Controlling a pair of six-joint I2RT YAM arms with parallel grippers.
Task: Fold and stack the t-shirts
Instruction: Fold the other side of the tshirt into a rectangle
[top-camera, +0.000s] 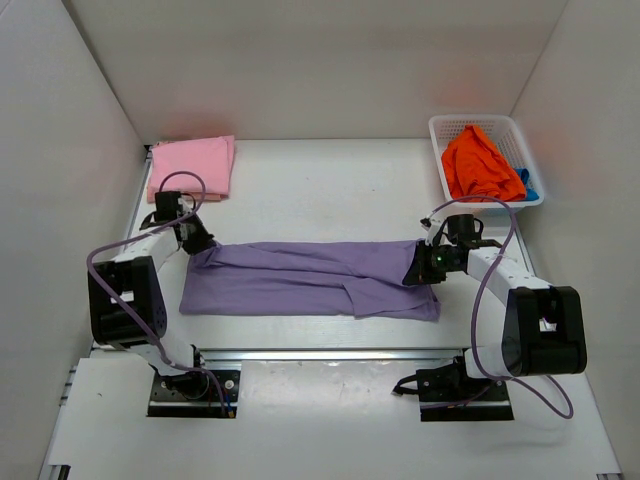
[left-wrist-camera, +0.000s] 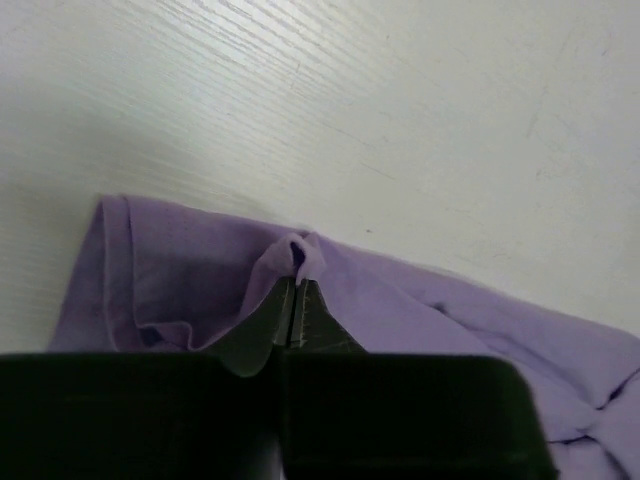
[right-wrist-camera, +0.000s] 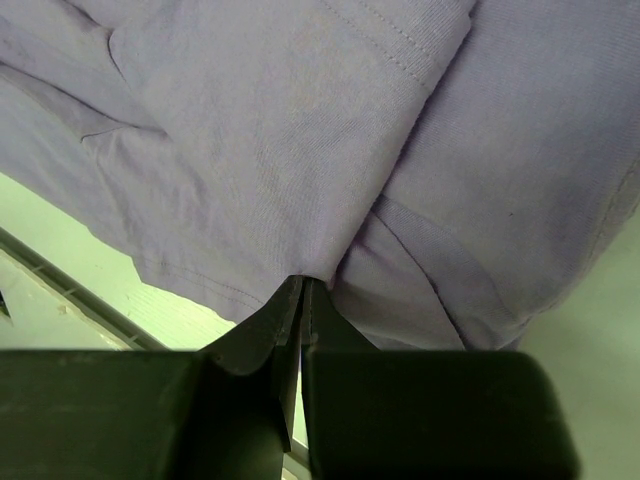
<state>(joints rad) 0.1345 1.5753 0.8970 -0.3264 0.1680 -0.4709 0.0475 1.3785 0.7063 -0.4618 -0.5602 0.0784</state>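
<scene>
Your left gripper (top-camera: 200, 243) sits at the left end of the purple t-shirt (top-camera: 310, 278). The left wrist view shows its fingertips (left-wrist-camera: 275, 320) pressed together on a small raised pucker of purple cloth, just inside the hemmed edge. The jaws are closed on the fabric, with no gap between them.

Your right gripper (top-camera: 422, 268) is at the opposite end of the same garment. In the right wrist view its fingertips (right-wrist-camera: 270, 325) meet on a fold of purple cloth beside a stitched hem, so it too is pinched tight on the shirt.

The purple t-shirt lies across the middle of the table (top-camera: 330, 180) as a long, narrow band running left to right between the two grippers. It is creased along its length, and its near edge is uneven.

The pink t-shirt (top-camera: 190, 167) lies folded at the rear left of the table, apart from the purple one.

The basket (top-camera: 480, 120) stands at the rear right corner. It holds the orange t-shirt (top-camera: 480, 165), bunched up, and the blue t-shirt (top-camera: 529, 187) shows at its right side, mostly covered.
</scene>
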